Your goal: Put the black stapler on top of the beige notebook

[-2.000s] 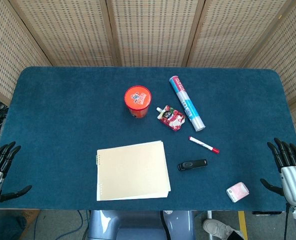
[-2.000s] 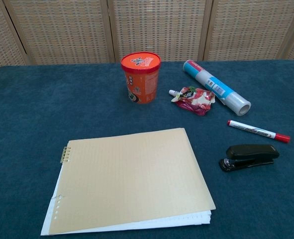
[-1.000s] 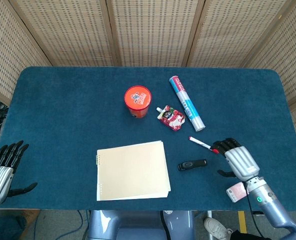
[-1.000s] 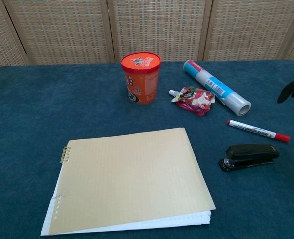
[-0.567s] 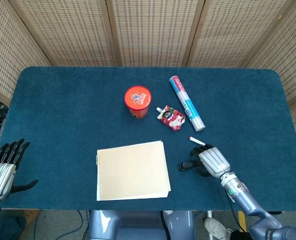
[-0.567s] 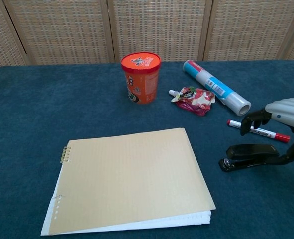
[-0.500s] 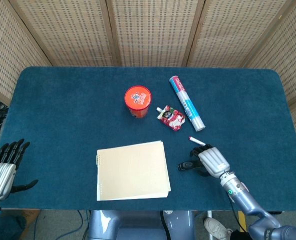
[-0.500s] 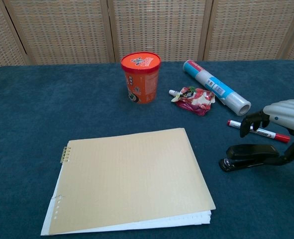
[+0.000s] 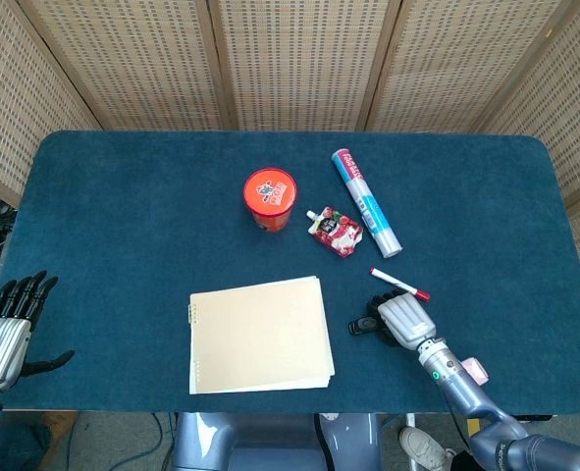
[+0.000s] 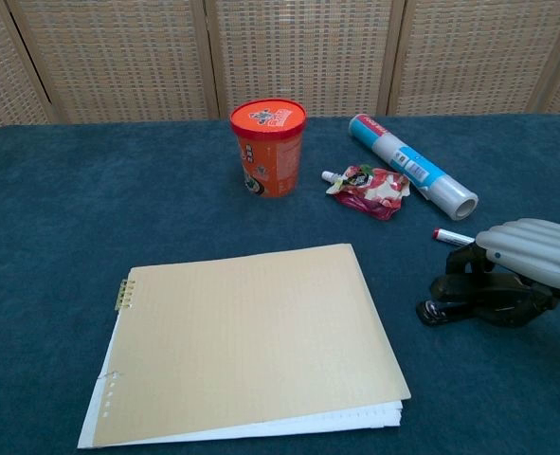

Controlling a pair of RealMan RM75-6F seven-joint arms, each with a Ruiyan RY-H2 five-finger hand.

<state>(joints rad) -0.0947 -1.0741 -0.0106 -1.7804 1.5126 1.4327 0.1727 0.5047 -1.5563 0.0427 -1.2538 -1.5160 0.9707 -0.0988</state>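
Note:
The black stapler [image 9: 362, 325] [image 10: 447, 308] lies on the blue cloth just right of the beige notebook [image 9: 260, 334] [image 10: 251, 341]. My right hand [image 9: 400, 319] [image 10: 531, 250] sits over the stapler's rear part, its fingers curled down the far side and the thumb on the near side, so only the front end shows. The stapler rests on the table. My left hand [image 9: 0, 339] hangs off the table's front left corner with fingers spread and nothing in it; the chest view does not show it.
An orange lidded cup [image 9: 270, 196] [image 10: 267, 147], a red pouch [image 9: 336, 232] and a blue-white roll [image 9: 366, 201] stand behind the notebook. A red-capped marker [image 9: 405, 287] [image 10: 448, 235] lies just beyond my right hand. A pink object [image 9: 477, 370] peeks out by the right forearm.
My right hand came in from the table's right edge to the stapler, then lowered and curled its fingers around it. The left hand barely moved.

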